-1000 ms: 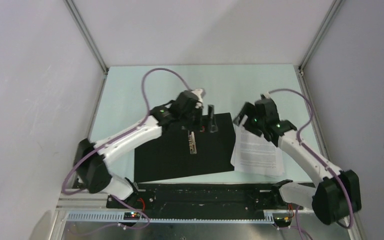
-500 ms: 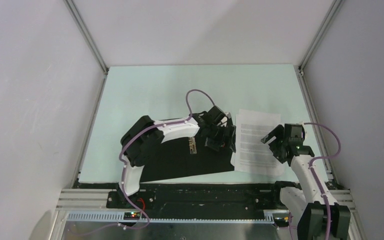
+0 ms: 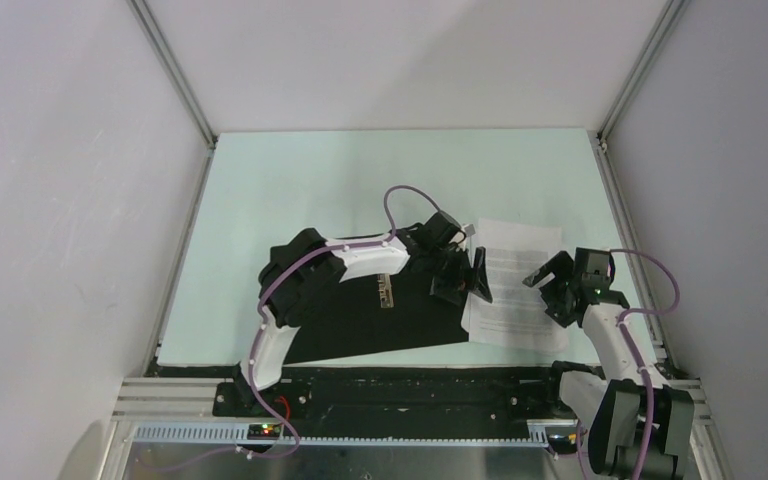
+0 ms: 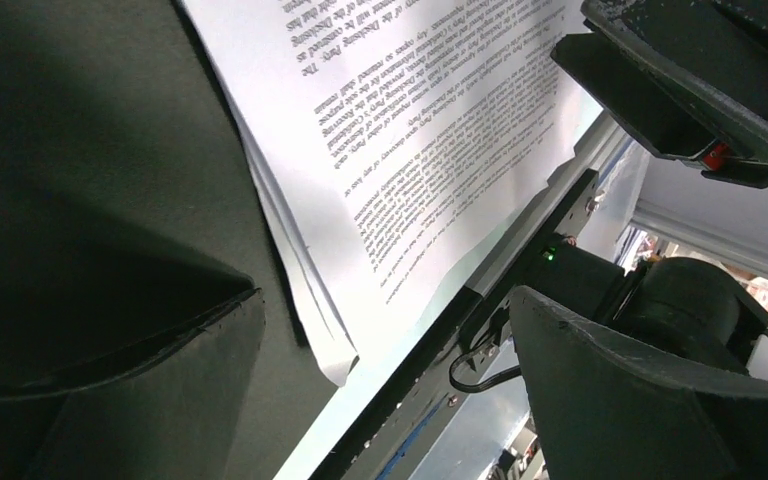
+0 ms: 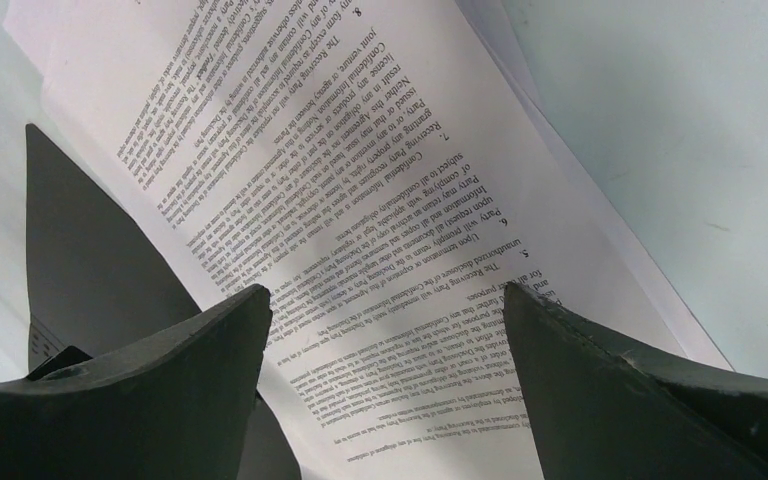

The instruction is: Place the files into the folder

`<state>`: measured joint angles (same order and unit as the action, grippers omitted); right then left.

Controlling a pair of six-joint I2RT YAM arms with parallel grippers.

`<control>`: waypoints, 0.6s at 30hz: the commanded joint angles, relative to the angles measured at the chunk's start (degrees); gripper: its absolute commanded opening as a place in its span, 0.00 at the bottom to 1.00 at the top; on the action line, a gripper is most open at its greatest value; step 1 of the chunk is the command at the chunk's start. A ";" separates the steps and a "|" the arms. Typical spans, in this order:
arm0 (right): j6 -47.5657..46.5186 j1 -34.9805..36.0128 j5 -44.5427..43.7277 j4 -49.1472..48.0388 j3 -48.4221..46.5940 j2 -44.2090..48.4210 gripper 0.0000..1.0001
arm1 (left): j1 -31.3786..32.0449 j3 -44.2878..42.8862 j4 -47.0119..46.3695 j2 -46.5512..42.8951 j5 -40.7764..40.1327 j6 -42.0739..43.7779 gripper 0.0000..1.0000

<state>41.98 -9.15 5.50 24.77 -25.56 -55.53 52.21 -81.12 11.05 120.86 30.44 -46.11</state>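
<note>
Your files (image 3: pixel 515 300) are white, packed with fine black print, and the folder (image 3: pixel 360 320) shows you its black inside. The table (image 3: pixel 300 190) is pale mint; the arms (image 3: pixel 360 262) are white and black with purple cables (image 3: pixel 405 188).

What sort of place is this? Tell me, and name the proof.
Likely a robot test cell in a lab: plain white walls with metal corner posts, and a left arm and right arm bolted at a pale green table.
</note>
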 commanded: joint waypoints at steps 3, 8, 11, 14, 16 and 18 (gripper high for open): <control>-0.88 -0.52 2.15 -2.75 -0.19 -1.62 0.91 | 2.71 -2.31 -0.02 4.77 -0.46 -2.70 0.99; -1.31 -0.59 2.31 -2.71 -0.10 -2.25 0.91 | 3.16 -4.65 -0.05 5.64 0.06 -4.02 0.94; -1.37 -0.61 2.59 -2.71 -0.10 -2.27 0.91 | 3.09 -5.90 -0.03 5.05 0.03 -5.00 0.85; -1.37 -0.62 2.67 -2.55 -0.10 -2.23 0.91 | 2.99 -6.26 -0.16 4.34 -0.84 -6.14 0.77; -1.41 -0.61 2.68 -2.49 -0.04 -2.22 0.91 | 2.73 -6.17 -0.61 3.88 -1.48 -7.47 0.70; -1.45 -0.61 2.56 -2.38 0.09 -2.17 0.91 | 2.41 -6.20 -1.03 3.65 -2.54 -8.70 0.64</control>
<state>41.36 -9.52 7.64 23.44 -25.56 -57.67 54.98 -85.76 10.46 125.05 30.13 -51.99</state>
